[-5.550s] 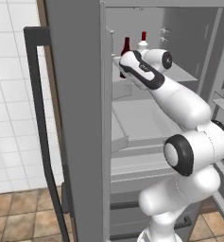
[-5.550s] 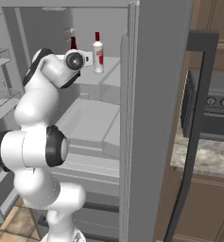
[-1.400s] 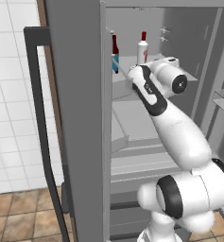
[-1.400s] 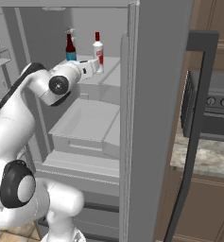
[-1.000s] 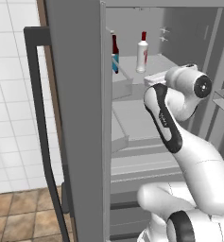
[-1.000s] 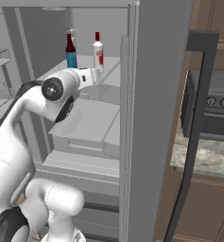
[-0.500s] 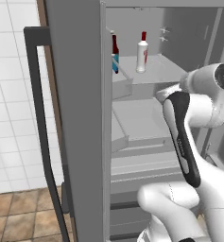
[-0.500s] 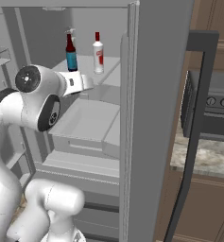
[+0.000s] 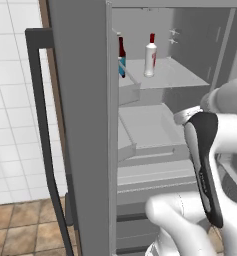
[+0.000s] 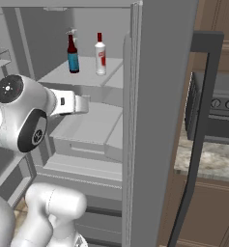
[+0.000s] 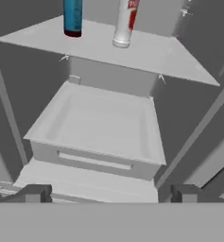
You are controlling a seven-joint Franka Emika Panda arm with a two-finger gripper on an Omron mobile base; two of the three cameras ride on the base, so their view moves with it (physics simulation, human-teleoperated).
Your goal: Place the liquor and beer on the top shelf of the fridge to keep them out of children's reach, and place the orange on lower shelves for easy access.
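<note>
- The liquor (image 10: pixel 100 54) and the beer (image 10: pixel 73 54) were found standing upright on the top shelf (image 10: pixel 87 72) of the fridge (image 10: pixel 150 120), side by side but not touching; that part of the task was judged done.
- In the left base view the same pair was seen from the other side, the beer (image 9: pixel 121 56) partly hidden behind the edge of the door and the liquor (image 9: pixel 150 56) standing clear on the top shelf (image 9: pixel 175 75).
- In the hand view only the lower parts of the bottles were caught: the blue-labelled body of the beer (image 11: pixel 73 18) and the white base of the liquor (image 11: pixel 124 26).
- The orange could not be made out in any view; its placing on the lower shelves (image 10: pixel 82 166) was judged to be what was left.
- A grey box-like bin (image 11: pixel 99 127) was seen below the top shelf, with nothing in it.
- The gripper (image 11: pixel 108 194) was held well open, its two dark tips set far apart, with nothing between them.
- The arm was drawn up in front of the open compartment, its hand (image 10: pixel 72 105) level with the bin and short of the shelves, touching nothing.
- The hand was pointed into the fridge, slightly downward, so that the bin sat in the middle of its view.
</note>
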